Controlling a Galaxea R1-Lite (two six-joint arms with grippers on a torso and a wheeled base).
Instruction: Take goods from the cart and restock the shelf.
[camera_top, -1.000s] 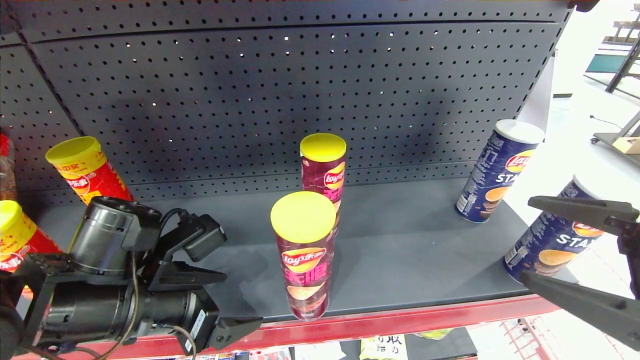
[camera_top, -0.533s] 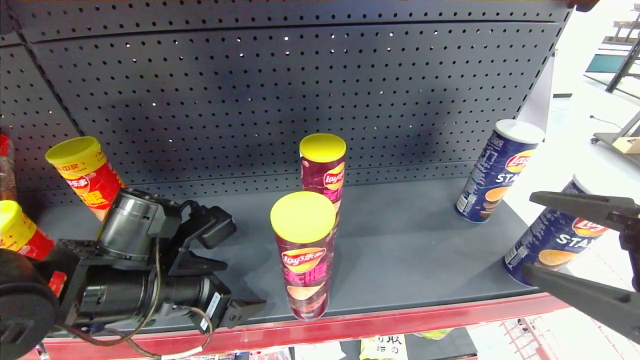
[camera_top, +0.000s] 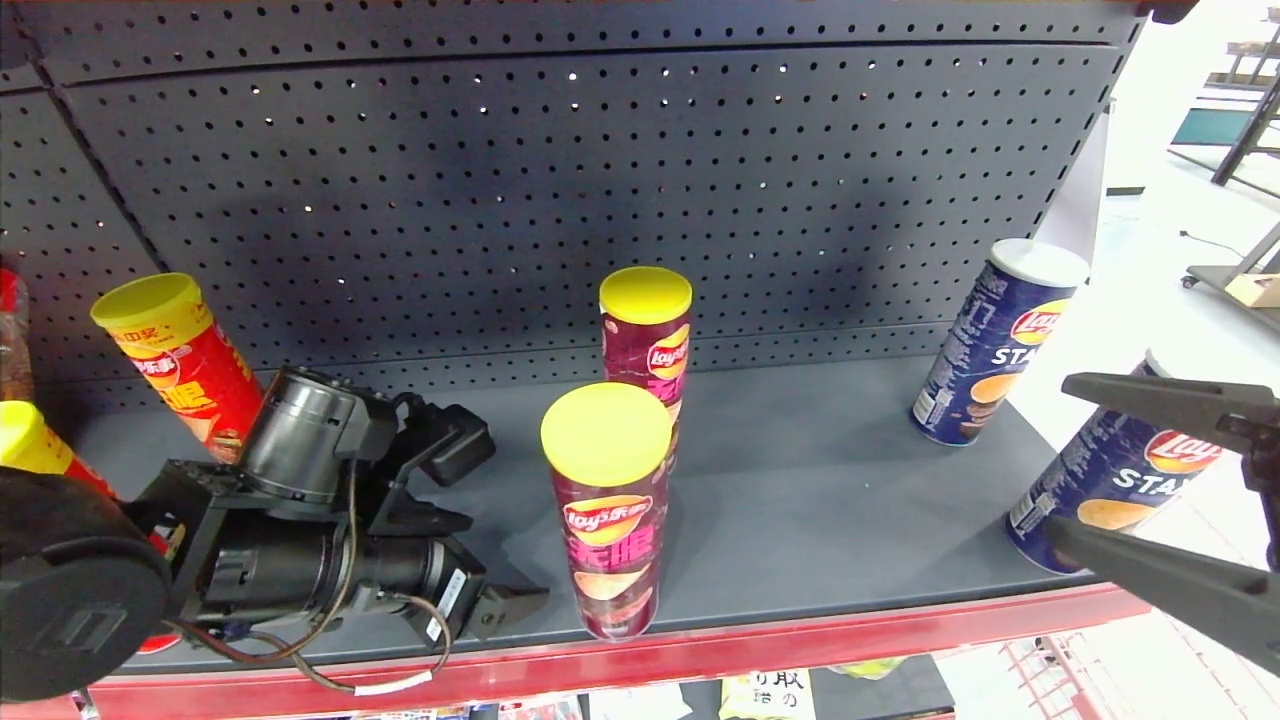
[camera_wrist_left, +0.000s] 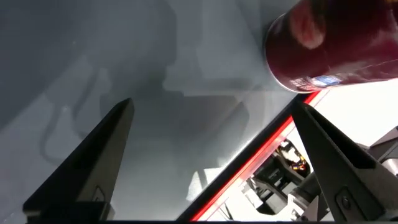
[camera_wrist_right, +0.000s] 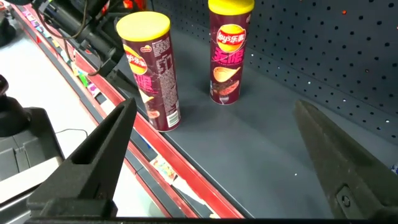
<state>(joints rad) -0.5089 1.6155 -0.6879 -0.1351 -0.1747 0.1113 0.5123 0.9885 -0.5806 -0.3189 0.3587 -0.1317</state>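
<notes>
Risk centred on the near maroon can (camera_top: 608, 510), which stood upright on the shelf (camera_top: 800, 500) right at its red front rail (camera_top: 800, 640). The left gripper (camera_top: 505, 560) lay low over the shelf just left of that can, its fingers apart and holding nothing, one fingertip close to the can's base. A drift to the right would probably nudge the tall, narrow can. With so little shelf in front of it, the can could tip over the rail. The far maroon can (camera_top: 645, 340) stood directly behind it, so a rearward push might knock both over.

The right gripper (camera_top: 1058, 458) hung at the shelf's right end, its fingers also wide apart and empty. It was in front of the near blue can (camera_top: 1115, 480), which stood by the near right corner, and a careless swing there could sweep that can off. The left arm's bulk passed close to the near red can (camera_top: 25, 445); whether they touched could not be told. The far blue can (camera_top: 985, 345) stood well apart from both grippers.
</notes>
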